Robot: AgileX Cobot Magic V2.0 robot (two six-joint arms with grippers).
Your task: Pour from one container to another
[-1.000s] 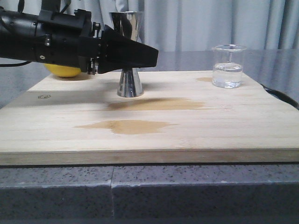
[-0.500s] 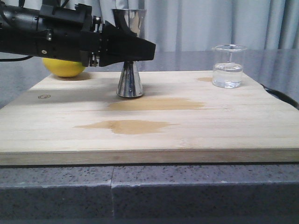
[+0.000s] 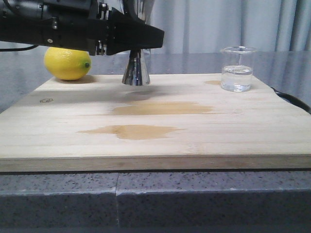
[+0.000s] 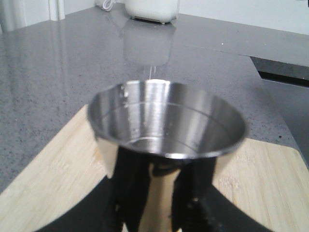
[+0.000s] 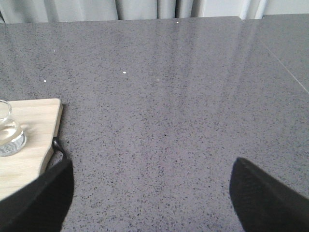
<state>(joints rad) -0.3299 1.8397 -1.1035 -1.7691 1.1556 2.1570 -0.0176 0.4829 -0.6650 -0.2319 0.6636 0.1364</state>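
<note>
Jigger's off the board

My left gripper (image 3: 146, 41) is clamped on the jigger (image 3: 136, 68), beaker (image 3: 236, 69) sits far right; right pincer spread wide.

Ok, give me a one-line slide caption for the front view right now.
Left gripper holds the steel jigger lifted above the wooden board; the glass beaker stands untouched, lemon behind.

Matte black left arm (image 3: 53, 31), silver screws, wedge-shaped gripper (image 3: 146, 39)

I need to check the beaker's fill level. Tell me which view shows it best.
Front view: the glass beaker stands whole on the board, water line visible. Right wrist view catches only part of it at the frame edge; left wrist view misses it.
</note>
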